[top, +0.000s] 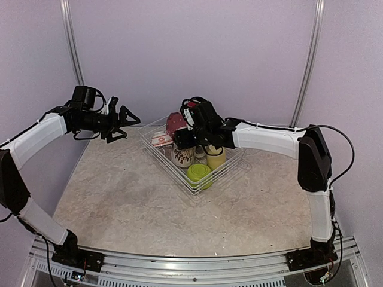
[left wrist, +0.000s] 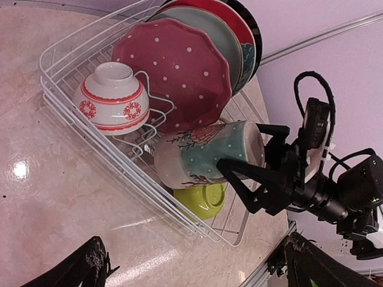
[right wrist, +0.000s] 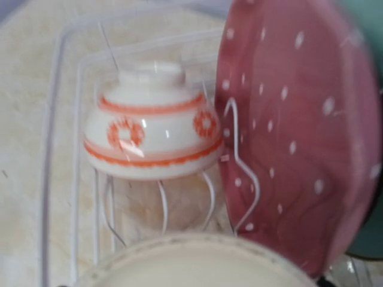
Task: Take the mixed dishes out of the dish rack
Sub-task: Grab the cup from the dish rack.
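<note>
The dish rack [top: 166, 162] stands mid-table holding the mixed dishes. A pink-dotted plate [left wrist: 173, 75] stands upright, with teal, red and dark plates behind it. A small red-white bowl [left wrist: 111, 98] rests mouth down on the prongs. The patterned mug [left wrist: 197, 152] lies on its side, with a lime green bowl [left wrist: 203, 200] below it and a pale yellow cup [top: 215, 158] beside it. My right gripper [top: 184, 143] straddles the mug near its rim, one finger pressed on each side. The mug's cream rim [right wrist: 203, 263] fills the bottom of the right wrist view. My left gripper [top: 122, 122] hangs open in the air, left of the rack.
The marbled tabletop [top: 131, 203] stretches bare in front of and left of the rack. Purple walls with metal posts [top: 72, 42] close off the back. An aluminium rail [top: 197, 272] runs along the near edge by the arm bases.
</note>
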### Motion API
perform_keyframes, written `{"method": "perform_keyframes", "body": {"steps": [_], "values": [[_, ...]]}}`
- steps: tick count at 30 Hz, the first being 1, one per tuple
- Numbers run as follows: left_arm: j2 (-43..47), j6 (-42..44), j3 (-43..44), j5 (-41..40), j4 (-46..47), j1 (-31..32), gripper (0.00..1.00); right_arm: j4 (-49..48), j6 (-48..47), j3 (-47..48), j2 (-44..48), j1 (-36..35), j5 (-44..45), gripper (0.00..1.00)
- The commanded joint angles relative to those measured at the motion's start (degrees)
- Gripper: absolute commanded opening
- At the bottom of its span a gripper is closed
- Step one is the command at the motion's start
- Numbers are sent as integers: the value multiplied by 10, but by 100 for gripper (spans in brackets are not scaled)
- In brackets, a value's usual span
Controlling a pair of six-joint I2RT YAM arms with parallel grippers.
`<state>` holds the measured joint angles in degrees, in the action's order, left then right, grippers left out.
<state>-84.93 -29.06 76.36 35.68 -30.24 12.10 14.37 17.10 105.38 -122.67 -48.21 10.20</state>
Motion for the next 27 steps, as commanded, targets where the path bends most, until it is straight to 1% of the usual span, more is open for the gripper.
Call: {"method": "perform_keyframes", "body": {"steps": [1, 4, 8, 10, 13, 16, 19, 22, 27], "values": [[-4, 6, 15, 0, -7, 4, 99, -106, 35, -21, 82, 2, 35, 0], [-3, 4, 15, 3, -6, 5, 99, -120, 68, -40, 94, 11, 28, 0], [-6, -8, 13, 23, 2, 5, 99, -174, 146, -90, 120, 38, -34, 0], [-10, -19, 9, 43, 11, 5, 99, -213, 186, -120, 132, 53, -78, 0], [-22, -48, -4, 79, 38, 6, 99, -247, 238, -146, 141, 69, -129, 0], [-36, -106, -31, 126, 98, 7, 99, -281, 276, -170, 150, 79, -157, 0], [-48, -190, -64, 166, 179, 15, 99, -309, 312, -188, 155, 86, -177, 0], [-64, -280, -89, 166, 254, 28, 97, -357, 357, -211, 157, 96, -212, 0], [-84, -353, -115, 134, 346, 61, 93, -412, 408, -244, 160, 106, -244, 0]]}}
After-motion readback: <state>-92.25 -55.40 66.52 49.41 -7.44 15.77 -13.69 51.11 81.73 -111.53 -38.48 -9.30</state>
